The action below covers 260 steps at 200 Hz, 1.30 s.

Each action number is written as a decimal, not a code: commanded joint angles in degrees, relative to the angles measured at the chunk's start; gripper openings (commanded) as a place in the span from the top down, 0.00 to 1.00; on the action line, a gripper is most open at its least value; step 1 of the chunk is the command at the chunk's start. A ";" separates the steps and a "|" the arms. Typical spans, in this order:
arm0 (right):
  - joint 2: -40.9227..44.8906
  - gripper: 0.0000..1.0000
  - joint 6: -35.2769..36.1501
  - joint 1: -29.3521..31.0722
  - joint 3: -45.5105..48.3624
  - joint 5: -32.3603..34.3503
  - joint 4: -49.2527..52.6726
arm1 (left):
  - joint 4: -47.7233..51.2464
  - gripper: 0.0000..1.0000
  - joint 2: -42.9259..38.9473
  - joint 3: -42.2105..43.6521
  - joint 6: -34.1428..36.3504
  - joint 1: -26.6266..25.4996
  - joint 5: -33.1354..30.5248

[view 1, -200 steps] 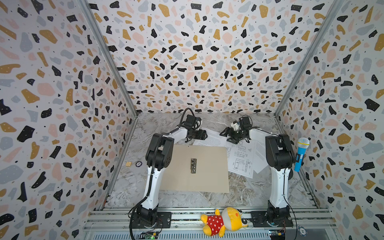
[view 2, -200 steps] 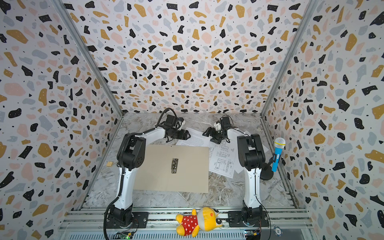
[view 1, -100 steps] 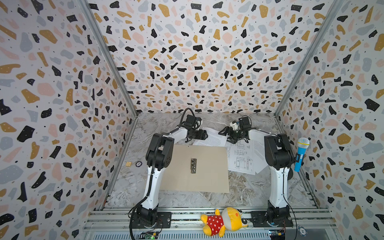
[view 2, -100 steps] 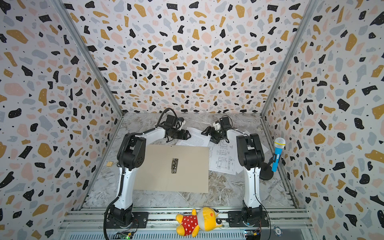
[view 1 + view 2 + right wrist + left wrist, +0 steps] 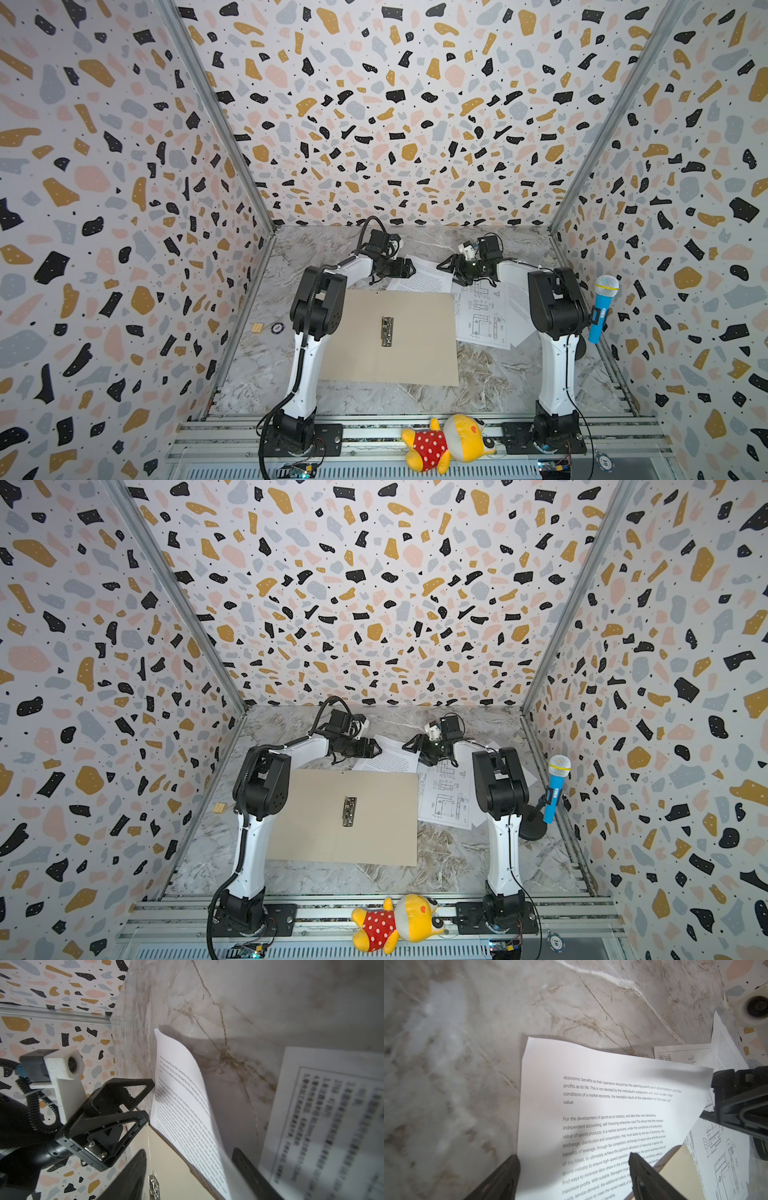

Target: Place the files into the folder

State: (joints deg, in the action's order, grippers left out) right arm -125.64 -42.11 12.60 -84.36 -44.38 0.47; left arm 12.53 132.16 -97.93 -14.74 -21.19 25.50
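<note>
The left gripper (image 5: 572, 1156) gapes wide astride an edge of the printed text sheet (image 5: 591, 1064) — the right gripper (image 5: 188, 1150), fingers parted, straddles its lifted corner.

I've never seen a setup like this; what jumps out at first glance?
The speckled terrazzo walls surround everything. At the middle of the marble table lies a tan folder, opened flat, with two black-and-white arms bent over white sheets at its far edge. A yellow plush toy lies on the front rail and a blue toy microphone stands at the right.
</note>
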 commanded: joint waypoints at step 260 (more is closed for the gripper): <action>0.88 1.00 0.67 11.10 -49.76 -4.67 8.81 | -4.60 0.11 -39.76 35.15 -11.55 20.12 -2.43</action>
State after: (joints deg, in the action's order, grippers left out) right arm -126.65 -33.23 20.45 -132.38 -43.18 13.61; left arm 9.39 97.51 -66.65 -26.37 -2.35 23.22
